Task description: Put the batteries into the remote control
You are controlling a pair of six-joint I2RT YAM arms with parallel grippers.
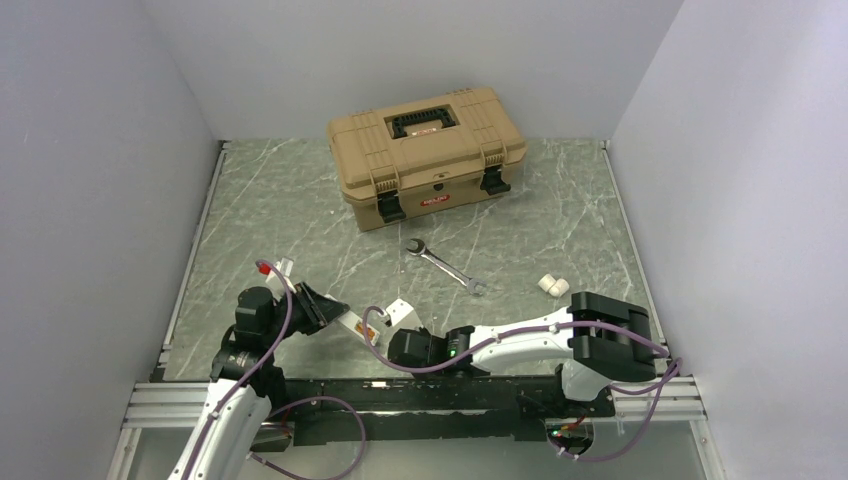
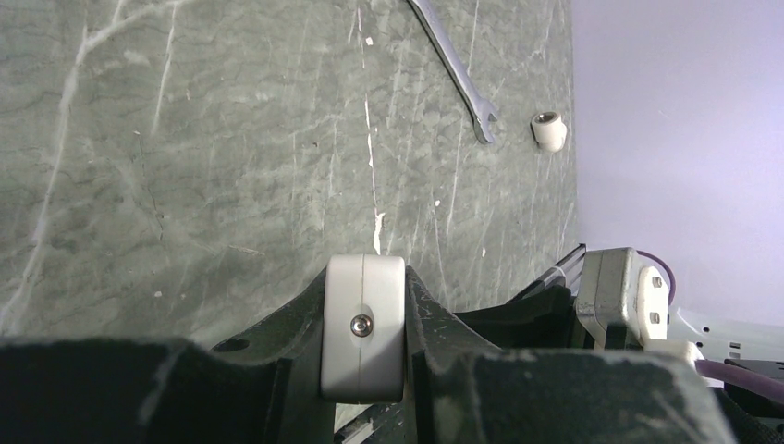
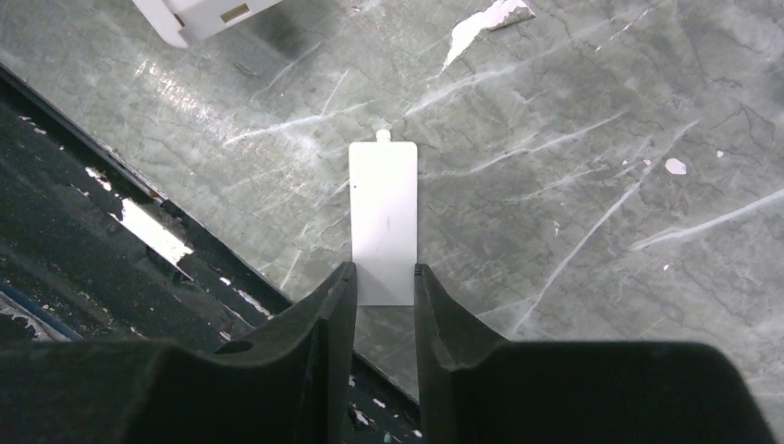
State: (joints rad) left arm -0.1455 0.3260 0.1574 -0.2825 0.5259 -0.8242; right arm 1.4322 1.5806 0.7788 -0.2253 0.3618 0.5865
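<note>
One wrench (image 1: 445, 265) and one white pipe elbow lie before one toolbox (image 1: 430, 150); left gripper (image 2: 363, 277) clamps one remote control (image 2: 363, 324), right gripper (image 3: 385, 273) pinches one white plate (image 3: 384, 203).

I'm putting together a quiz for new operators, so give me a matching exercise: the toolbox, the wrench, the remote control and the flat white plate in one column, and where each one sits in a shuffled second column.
Things:
1. toolbox
2. wrench
3. remote control
4. flat white plate

Places:
a. between the fingers of the right pincer
b. at the back of the table, lid closed
c. clamped in the left pincer
d. lying loose on the table, just in front of the toolbox

Pairs: 1-b, 2-d, 3-c, 4-a
</note>
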